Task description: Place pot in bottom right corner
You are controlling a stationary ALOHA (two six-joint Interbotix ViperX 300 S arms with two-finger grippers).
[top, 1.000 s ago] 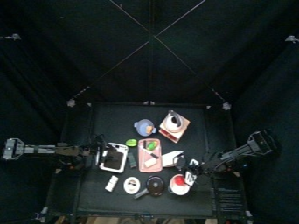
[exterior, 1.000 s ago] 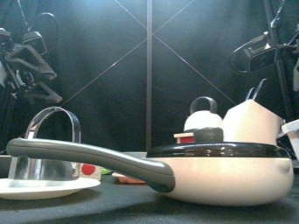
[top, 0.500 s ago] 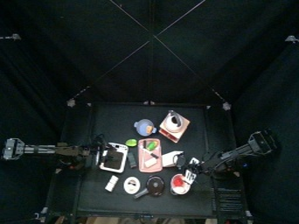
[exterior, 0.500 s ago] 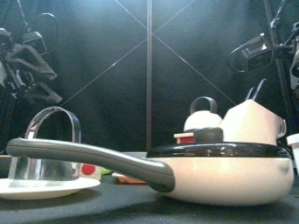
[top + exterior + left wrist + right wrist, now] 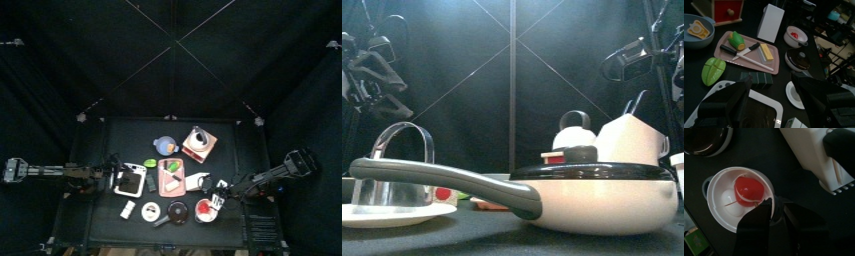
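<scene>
On crowded black table [image 5: 120, 130]: right hand [image 5: 774, 203] pinching pot [image 5: 741, 195] rim; left hand [image 5: 771, 97] spread wide.

Dim, black-curtained scene under soft overhead light.
Glare glints on the cream pan [image 5: 596, 195] up front; the right gripper [image 5: 776, 207] blurs dark at close range.

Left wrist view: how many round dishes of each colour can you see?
Blue bowl: 1
Red-and-white pot: 1
Dark dish: 1
White plate: 1
Total: 4
</scene>
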